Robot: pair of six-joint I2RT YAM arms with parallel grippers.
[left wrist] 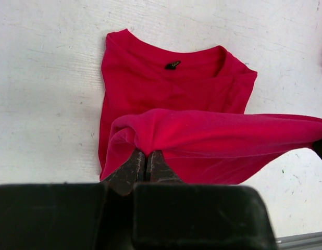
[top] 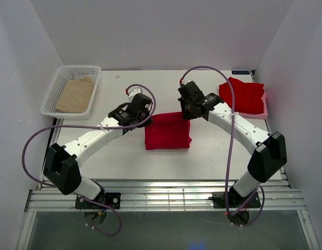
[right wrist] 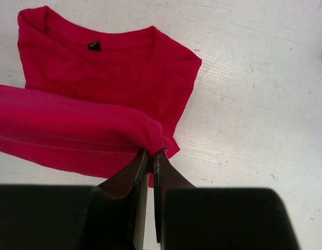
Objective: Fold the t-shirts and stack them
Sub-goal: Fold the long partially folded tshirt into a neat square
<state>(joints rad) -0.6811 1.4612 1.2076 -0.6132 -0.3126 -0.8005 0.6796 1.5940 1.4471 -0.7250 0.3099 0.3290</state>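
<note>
A bright red t-shirt (top: 168, 131) lies partly folded in the middle of the table. My left gripper (top: 141, 119) is shut on its far left edge, and my right gripper (top: 185, 112) is shut on its far right edge. Both hold that edge lifted above the rest of the shirt. In the left wrist view the pinched fold (left wrist: 202, 133) hangs below the collar part (left wrist: 171, 78). The right wrist view shows the fold (right wrist: 72, 122) and collar (right wrist: 109, 57) too. Another folded red t-shirt (top: 243, 95) lies at the far right on a pale pink piece (top: 262, 110).
A white basket (top: 57, 91) at the far left holds a tan brown sheet (top: 75, 95). White walls close in the table on three sides. A metal rail (top: 166, 198) runs along the near edge.
</note>
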